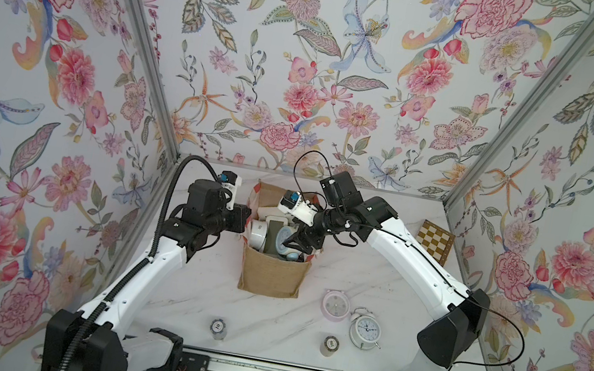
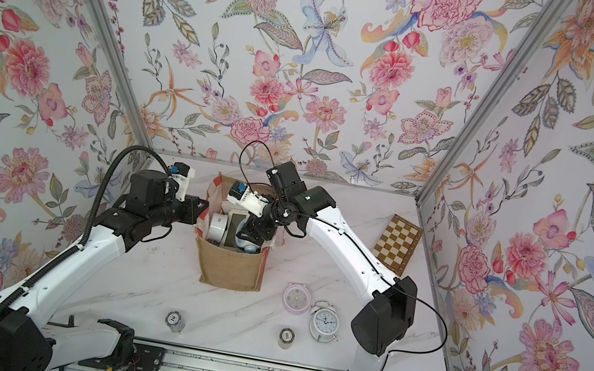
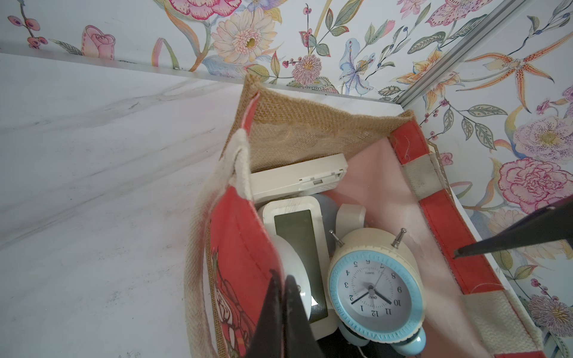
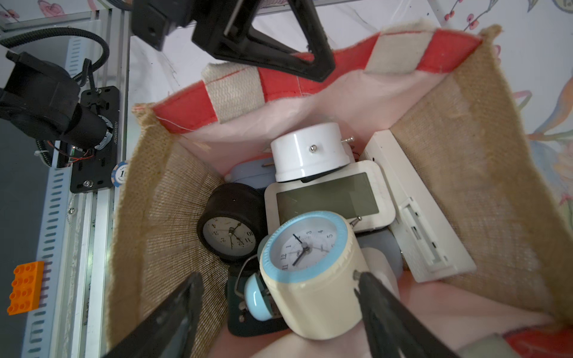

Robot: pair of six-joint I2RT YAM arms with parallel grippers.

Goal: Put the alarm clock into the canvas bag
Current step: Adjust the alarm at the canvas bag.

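Observation:
The tan canvas bag (image 1: 271,277) (image 2: 231,270) with red-and-white side panels stands upright mid-table. A cream alarm clock (image 4: 310,279) (image 3: 375,294) with a pale blue face ring lies inside it on top of other clocks. My right gripper (image 4: 277,277) (image 1: 295,246) reaches into the bag's mouth, open. One finger touches the clock's side and the other stands well clear of it. My left gripper (image 3: 283,285) (image 1: 246,219) is shut on the rim of the bag's striped side panel (image 4: 235,90).
Also in the bag are a white round clock (image 4: 310,152), a digital clock (image 4: 328,198), a black clock (image 4: 231,231) and a flat white box (image 4: 418,210). On the table stand a pink clock (image 1: 335,305), a white twin-bell clock (image 1: 365,328), a chessboard (image 1: 435,240) and two chip stacks (image 1: 218,327) (image 1: 330,345).

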